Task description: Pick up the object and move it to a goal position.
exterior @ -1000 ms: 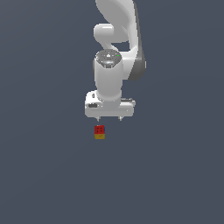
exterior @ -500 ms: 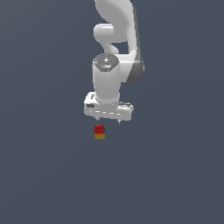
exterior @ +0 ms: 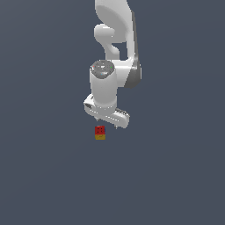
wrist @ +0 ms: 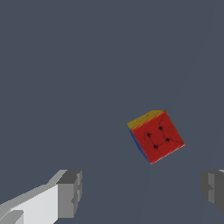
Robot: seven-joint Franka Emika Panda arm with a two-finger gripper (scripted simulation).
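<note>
Since the earlier frames the gripper (exterior: 107, 122) had turned a bit above the block (exterior: 100, 132); the block had stayed put. Its jaws stood wide apart and held nothing. The block lay alone on the plain gray floor (exterior: 48, 176), just below the fingers (wrist: 70, 194).

In the wrist view both fingers (wrist: 70, 192) run off the frame's edge, and the arm (exterior: 115, 26) is cut off in the exterior view, where the fingertips seem too small to make out.
</note>
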